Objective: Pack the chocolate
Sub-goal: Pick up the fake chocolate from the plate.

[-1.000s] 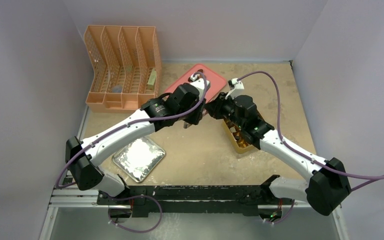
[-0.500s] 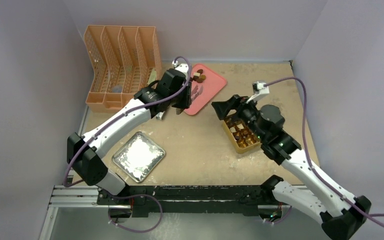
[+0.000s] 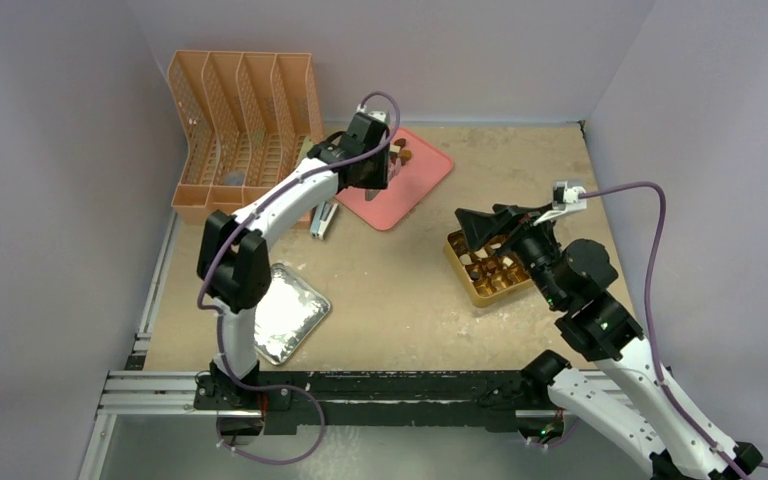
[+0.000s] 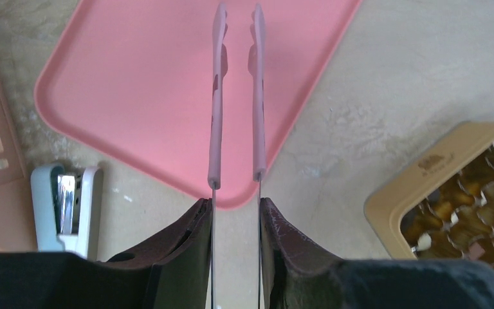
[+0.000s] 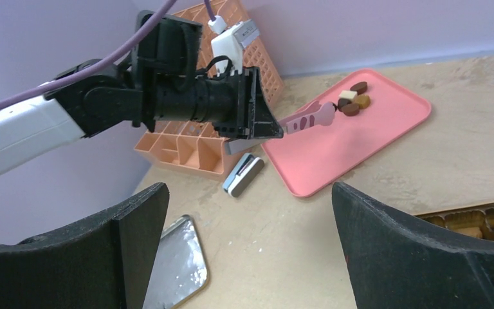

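Now, left tool (image 4: 235, 215) pinching pink tongs (image 4: 216, 96) over tray (image 4: 135, 77), tong tips just beside chocolate (image 5: 352, 103) at tray's far corner, more chocolate in gold box (image 4: 418, 177), right tool (image 5: 249, 206) spread wide, hovering near box.

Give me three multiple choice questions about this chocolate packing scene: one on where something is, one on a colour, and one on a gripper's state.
1. Where do the loose chocolates lie?
A) on the pink tray
B) on the foil tray
C) in the orange rack

2. What colour are the tongs in the left gripper?
A) blue
B) pink
C) green

3. How is the right gripper?
A) shut on a chocolate
B) shut on the tongs
C) wide open, empty

Answers: 1 A, they cluster near the tray's far corner; 2 B, both blades are pink; 3 C, its fingers stand far apart with nothing between.
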You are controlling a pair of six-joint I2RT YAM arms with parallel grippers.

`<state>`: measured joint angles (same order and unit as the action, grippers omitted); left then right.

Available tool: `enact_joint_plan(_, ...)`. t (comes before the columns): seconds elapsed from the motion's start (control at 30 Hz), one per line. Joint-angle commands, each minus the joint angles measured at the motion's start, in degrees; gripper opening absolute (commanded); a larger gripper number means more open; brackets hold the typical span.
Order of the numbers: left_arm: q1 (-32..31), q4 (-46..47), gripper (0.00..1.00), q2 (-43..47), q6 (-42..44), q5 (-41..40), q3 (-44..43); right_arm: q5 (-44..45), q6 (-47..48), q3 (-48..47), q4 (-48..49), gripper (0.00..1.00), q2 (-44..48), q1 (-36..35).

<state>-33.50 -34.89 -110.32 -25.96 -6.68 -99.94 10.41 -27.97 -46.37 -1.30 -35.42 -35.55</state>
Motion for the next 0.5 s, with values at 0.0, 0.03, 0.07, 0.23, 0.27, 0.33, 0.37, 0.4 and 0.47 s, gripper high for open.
enact_joint_plan(0.0, 1.18, 2.03, 0.29, -4.51, 0.18, -0.22, -7.36, 2.63, 2.33, -0.36, -1.14, 0.99, 0.86, 0.06)
enact_joint_plan(0.03, 1.35, 2.10, 0.29, -5.65, 0.27, -0.14, -8.33, 2.86, 2.46, -0.39, -1.30, 0.99, 1.07, 0.08)
enact_joint_plan(0.07, 1.52, 2.07, 0.29, -6.74, 0.35, -0.14, -9.23, 3.04, 2.60, -0.39, -1.40, 0.99, 1.18, 0.12)
enact_joint_plan(0.23, 2.39, 2.17, 0.30, -11.36, 1.06, 0.81, -13.18, 3.65, 2.98, -0.31, -1.47, 0.99, 1.56, 0.06)
enact_joint_plan(0.27, 2.66, 2.46, 0.30, -12.12, 1.08, 1.45, -13.99, 3.73, 3.11, -0.30, -1.43, 0.99, 1.62, 0.11)
enact_joint_plan(0.33, 3.05, 2.72, 0.31, -13.54, 0.77, 2.19, -15.26, 3.78, 3.17, -0.22, -1.37, 0.99, 1.58, 0.13)
enact_joint_plan(0.37, 3.22, 2.54, 0.31, -14.64, 0.69, 2.49, -16.04, 3.77, 3.19, -0.17, -1.34, 0.99, 1.55, 0.13)
enact_joint_plan(0.4, 3.33, 2.36, 0.32, -15.41, 0.73, 2.62, -16.81, 3.77, 3.18, -0.13, -1.26, 0.99, 1.56, 0.13)
enact_joint_plan(0.47, 3.44, 2.05, 0.33, -16.74, 0.89, 2.36, -17.95, 3.73, 3.23, -0.10, -1.25, 0.99, 1.58, 0.13)
